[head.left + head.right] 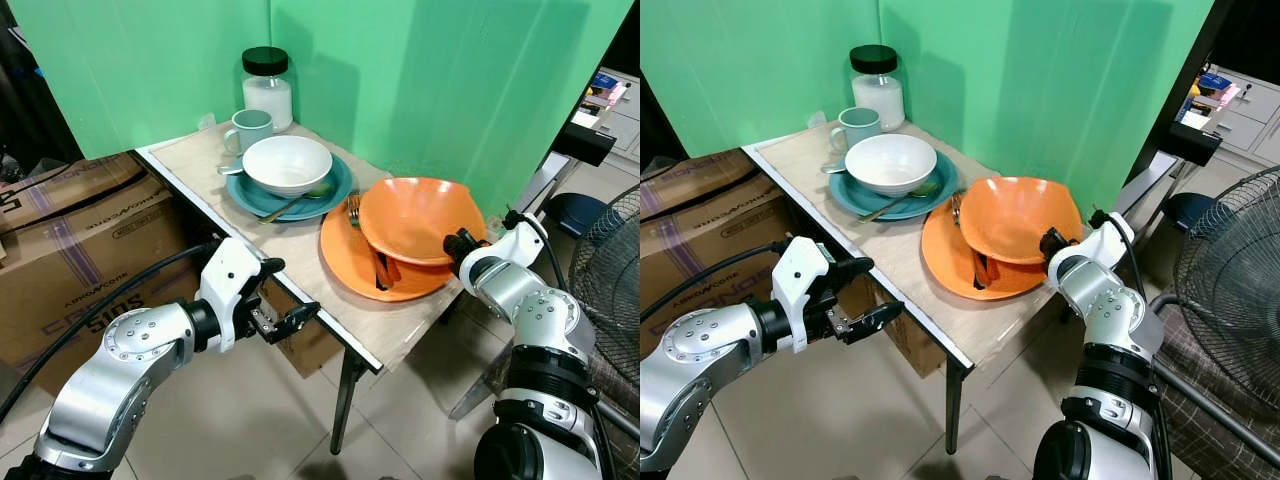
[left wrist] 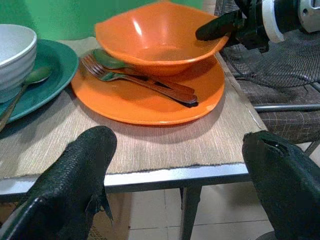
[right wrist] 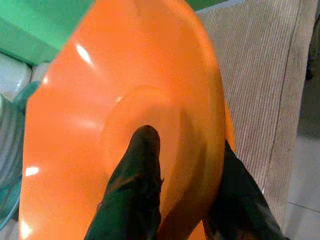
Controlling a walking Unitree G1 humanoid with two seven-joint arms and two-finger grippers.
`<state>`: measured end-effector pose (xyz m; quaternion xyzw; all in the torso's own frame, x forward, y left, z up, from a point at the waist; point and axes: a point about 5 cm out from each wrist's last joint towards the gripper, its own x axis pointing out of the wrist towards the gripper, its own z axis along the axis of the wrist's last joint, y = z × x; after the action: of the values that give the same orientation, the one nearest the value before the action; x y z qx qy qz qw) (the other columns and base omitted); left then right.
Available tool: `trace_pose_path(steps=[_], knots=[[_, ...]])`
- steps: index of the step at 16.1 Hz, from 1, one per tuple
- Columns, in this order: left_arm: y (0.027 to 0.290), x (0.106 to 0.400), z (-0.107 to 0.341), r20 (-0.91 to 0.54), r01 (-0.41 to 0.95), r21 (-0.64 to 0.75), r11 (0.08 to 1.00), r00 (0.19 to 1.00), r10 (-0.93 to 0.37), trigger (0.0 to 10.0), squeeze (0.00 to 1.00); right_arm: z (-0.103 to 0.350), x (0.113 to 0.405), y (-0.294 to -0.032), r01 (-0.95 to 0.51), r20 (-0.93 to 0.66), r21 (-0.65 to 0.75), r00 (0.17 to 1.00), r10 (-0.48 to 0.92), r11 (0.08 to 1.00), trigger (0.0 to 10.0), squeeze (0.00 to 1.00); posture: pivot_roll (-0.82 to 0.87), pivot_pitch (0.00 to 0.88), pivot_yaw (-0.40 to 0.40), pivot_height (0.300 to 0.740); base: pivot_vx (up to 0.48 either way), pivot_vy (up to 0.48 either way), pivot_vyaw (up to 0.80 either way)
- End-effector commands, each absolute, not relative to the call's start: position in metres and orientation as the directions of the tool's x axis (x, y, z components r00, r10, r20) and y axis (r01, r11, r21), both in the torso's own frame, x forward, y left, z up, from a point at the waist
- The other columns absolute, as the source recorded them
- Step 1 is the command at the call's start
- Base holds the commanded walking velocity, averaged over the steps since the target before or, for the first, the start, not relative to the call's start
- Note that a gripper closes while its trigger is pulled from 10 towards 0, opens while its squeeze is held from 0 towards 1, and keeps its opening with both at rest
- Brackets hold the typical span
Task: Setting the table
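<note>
- The orange bowl (image 1: pixel 415 217) sits right of centre in the left eye view, tilted on the orange plate (image 1: pixel 345 262), its rim nipped between the fingers of my right pincer (image 1: pixel 457 243).
- Under the bowl, on that plate, lie a fork (image 2: pixel 107 73) and a green spoon (image 2: pixel 109 59), side by side.
- The white bowl (image 1: pixel 287 163) stands upright on the teal plate (image 1: pixel 249 195), upper centre, a spoon (image 1: pixel 298 202) leaning on the plate's rim.
- The pale green mug (image 1: pixel 248 129) stands behind them, beside a black-lidded jar (image 1: pixel 267 87).

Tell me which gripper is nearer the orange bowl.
Right. The right gripper is shut on the orange bowl, one finger inside the rim and one outside. The left gripper hovers open off the table's front edge, apart from the bowl.
</note>
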<state>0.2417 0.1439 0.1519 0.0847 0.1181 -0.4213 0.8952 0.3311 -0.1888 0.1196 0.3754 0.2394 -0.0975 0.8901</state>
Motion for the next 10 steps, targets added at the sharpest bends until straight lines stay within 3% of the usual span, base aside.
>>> trace_pose_path(steps=[1, 6, 10], knots=[[0.142, 0.24, 0.153, -0.287, 0.786, 0.061, 0.616, 0.604, -0.743, 10.0, 0.0, 0.121, 0.334, -0.184, 0.347, -0.5, 0.627, 0.866, 0.019, 0.698, 0.0, 0.0, 0.05, 0.0, -0.047, 0.74, 0.0, 0.0, 0.0], [0.142, 0.24, 0.153, -0.293, 0.784, 0.072, 0.616, 0.607, -0.739, 10.0, 0.0, 0.128, 0.336, -0.183, 0.325, -0.477, 0.637, 0.879, 0.026, 0.699, 0.0, 0.0, 0.05, 0.0, -0.048, 0.74, 0.0, 0.0, 0.0], [0.146, 0.243, 0.154, -0.291, 0.768, 0.097, 0.633, 0.631, -0.719, 10.0, 0.0, 0.168, 0.34, -0.187, 0.217, -0.31, 0.716, 0.951, 0.023, 0.663, 0.0, 0.0, 0.06, 0.0, -0.048, 0.74, 0.0, 0.0, 0.0]])
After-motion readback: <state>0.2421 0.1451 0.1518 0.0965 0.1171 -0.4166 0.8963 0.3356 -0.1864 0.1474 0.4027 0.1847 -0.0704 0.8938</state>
